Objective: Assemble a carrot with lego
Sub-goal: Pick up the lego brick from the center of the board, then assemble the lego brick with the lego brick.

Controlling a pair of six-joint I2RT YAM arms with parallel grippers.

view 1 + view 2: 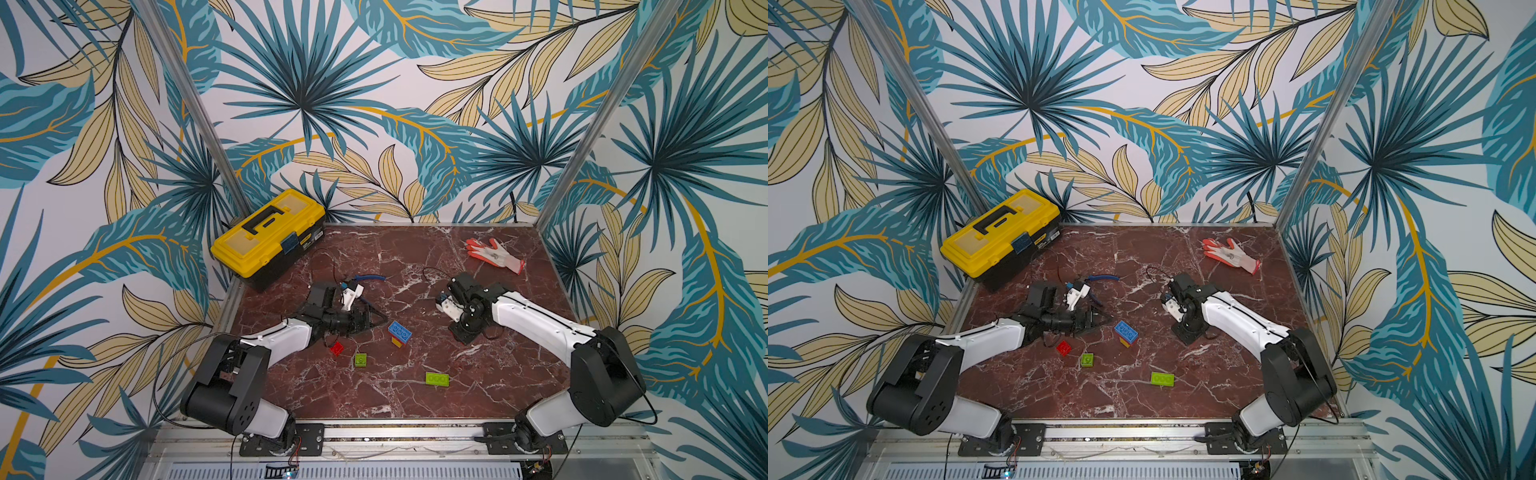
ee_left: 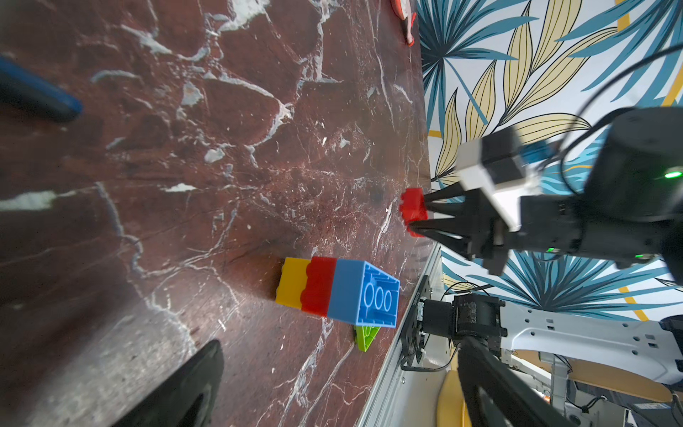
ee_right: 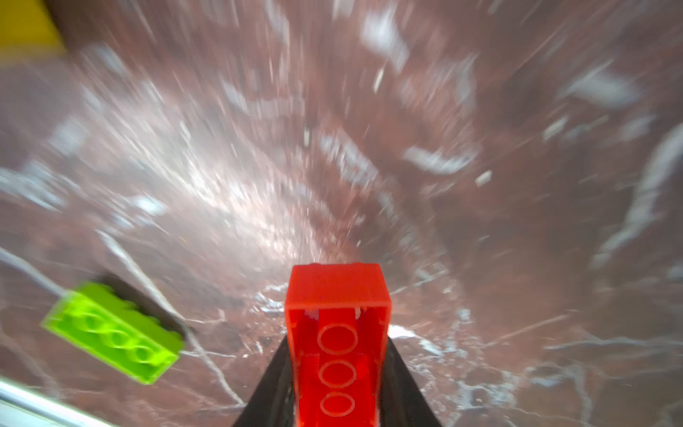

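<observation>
- The right gripper (image 2: 419, 214) pinches a red brick (image 3: 338, 325) by its long sides. In both top views the wrist hides that brick entirely.
- The right wrist view is smeared with blur. The brick seems to hang just above the table (image 1: 374, 399), but I cannot tell whether they touch.
- The left gripper (image 1: 376, 321) stands wide and empty. In the left wrist view both fingers show, cut off at the edge.
- The carrot (image 1: 400, 334) stands mid-table between the grippers, touching neither: yellow at the bottom, then red, with blue on top, hollow side up.
- In the left wrist view it hides most of the long green brick (image 2: 366, 336). The top views show that brick whole, nearer the front edge.
- A small red brick (image 1: 337, 348) and a small green brick (image 1: 360, 360) lie near the left arm.
- The pliers (image 1: 370, 277) are partly hidden behind the left wrist.
- The toolbox (image 1: 270, 237) and glove (image 1: 494, 254) sit at the back corners.
</observation>
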